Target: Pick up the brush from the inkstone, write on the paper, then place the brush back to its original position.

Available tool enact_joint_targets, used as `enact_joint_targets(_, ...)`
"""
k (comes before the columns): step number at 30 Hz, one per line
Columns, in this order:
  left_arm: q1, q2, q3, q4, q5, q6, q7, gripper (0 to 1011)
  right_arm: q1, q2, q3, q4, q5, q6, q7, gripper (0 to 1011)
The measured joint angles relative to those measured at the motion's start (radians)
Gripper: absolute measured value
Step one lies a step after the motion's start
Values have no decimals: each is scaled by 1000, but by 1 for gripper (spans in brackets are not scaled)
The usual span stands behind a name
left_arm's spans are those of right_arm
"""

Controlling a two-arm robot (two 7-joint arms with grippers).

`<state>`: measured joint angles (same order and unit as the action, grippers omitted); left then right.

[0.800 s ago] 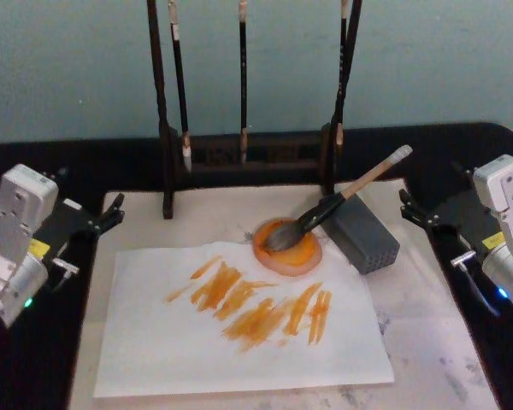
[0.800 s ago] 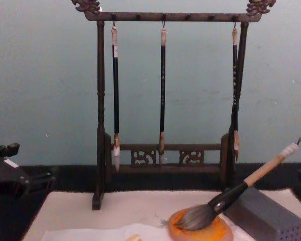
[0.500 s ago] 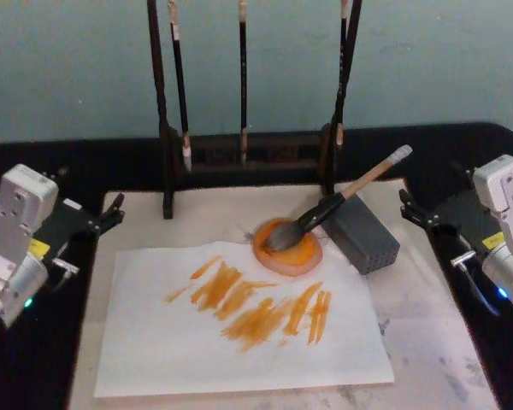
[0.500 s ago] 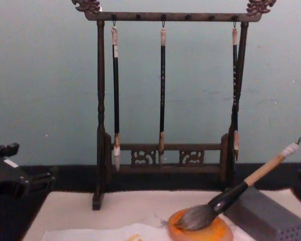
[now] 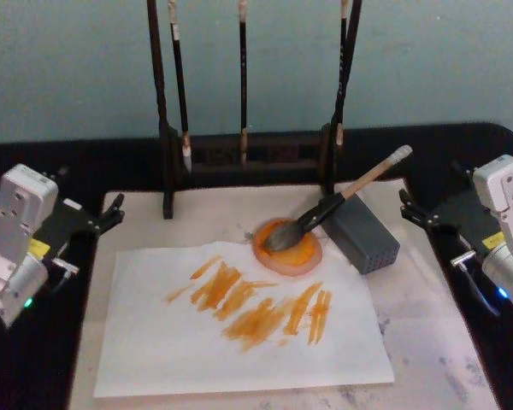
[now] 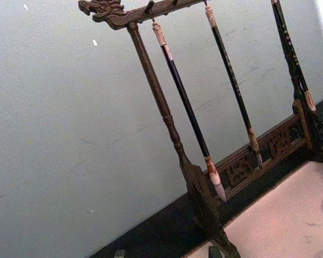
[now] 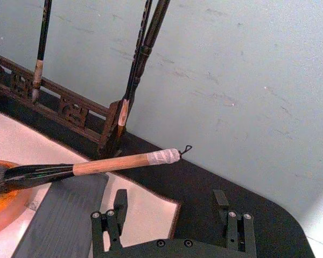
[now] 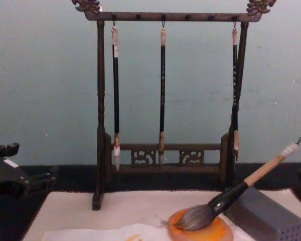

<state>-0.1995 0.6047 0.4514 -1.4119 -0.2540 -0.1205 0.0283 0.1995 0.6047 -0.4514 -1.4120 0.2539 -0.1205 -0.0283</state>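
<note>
We see the right gripper [image 7: 169, 198] wide open and empty off the mat's [image 5: 427, 325] right edge, the left gripper [image 5: 90, 192] likewise off its left; the brush [image 5: 325, 209] lies in the dish [image 5: 306, 258].

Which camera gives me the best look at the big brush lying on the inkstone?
Head view: the brush shows whole, tuft in the inkstone, handle leaning over the grey block. Chest view shows it side-on, low at right. Right wrist view shows handle and wrapped end, tuft cut by the edge.
</note>
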Motion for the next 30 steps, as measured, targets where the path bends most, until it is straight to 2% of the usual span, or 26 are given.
enact_joint_targets(30, 0, 0, 0, 0, 0, 0, 0, 1001, 0, 0, 0, 0, 0, 0, 0, 1000)
